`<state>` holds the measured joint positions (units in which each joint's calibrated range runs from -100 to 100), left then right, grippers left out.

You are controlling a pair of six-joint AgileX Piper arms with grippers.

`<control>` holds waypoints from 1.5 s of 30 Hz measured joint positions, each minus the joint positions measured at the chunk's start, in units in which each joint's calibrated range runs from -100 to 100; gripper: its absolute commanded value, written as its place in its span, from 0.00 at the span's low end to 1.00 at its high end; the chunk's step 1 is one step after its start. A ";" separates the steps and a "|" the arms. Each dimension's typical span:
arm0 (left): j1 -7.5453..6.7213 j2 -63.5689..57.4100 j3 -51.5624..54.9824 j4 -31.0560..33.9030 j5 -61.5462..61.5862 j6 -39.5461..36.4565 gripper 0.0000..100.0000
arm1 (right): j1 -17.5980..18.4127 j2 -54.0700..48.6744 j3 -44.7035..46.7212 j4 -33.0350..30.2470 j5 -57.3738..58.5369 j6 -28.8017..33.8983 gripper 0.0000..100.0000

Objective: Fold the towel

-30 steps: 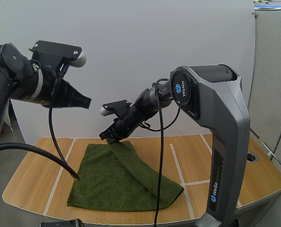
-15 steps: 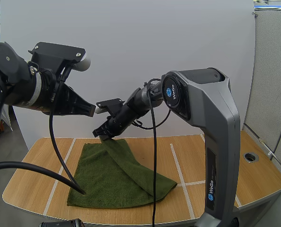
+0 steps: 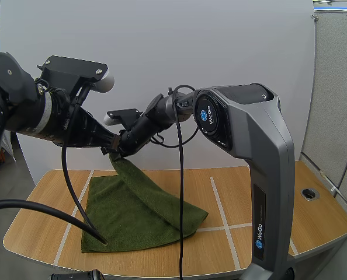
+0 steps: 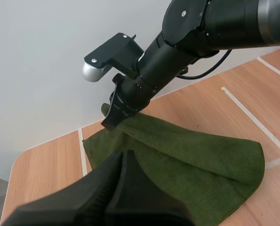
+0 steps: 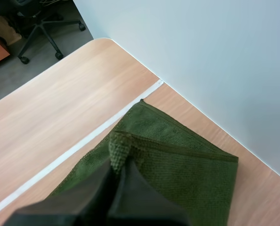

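Over the ten o'clock part of the table [image 3: 261,192], our right gripper [image 3: 120,153] pinches one corner of the green towel [image 3: 139,213] and holds it raised. The rest lies on the wood, draping toward four o'clock. Our left gripper [image 4: 122,159], fingers pressed together on nothing, hangs just beside it.

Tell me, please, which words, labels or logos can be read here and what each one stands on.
"WeGo": lettering running up the grey lower link of the right arm.
Round blue badge on that arm's joint: too small to read.
The towel and the table carry no text.
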<state>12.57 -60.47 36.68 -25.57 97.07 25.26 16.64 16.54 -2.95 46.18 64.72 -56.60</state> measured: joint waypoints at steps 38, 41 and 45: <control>0.00 -2.32 0.00 -0.34 2.34 0.00 0.00 | 7.00 9.86 -2.86 1.35 -20.04 -2.04 0.00; 0.00 -2.32 0.00 -0.34 2.51 0.00 0.00 | 7.00 11.57 -5.23 1.47 -20.44 -2.23 0.00; 0.00 -2.32 0.00 -0.34 2.51 0.00 0.00 | 7.00 14.33 -8.44 1.72 -21.03 -2.23 0.00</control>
<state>12.57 -62.79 36.68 -25.91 99.58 25.26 23.64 30.87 -11.39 47.89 43.69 -58.84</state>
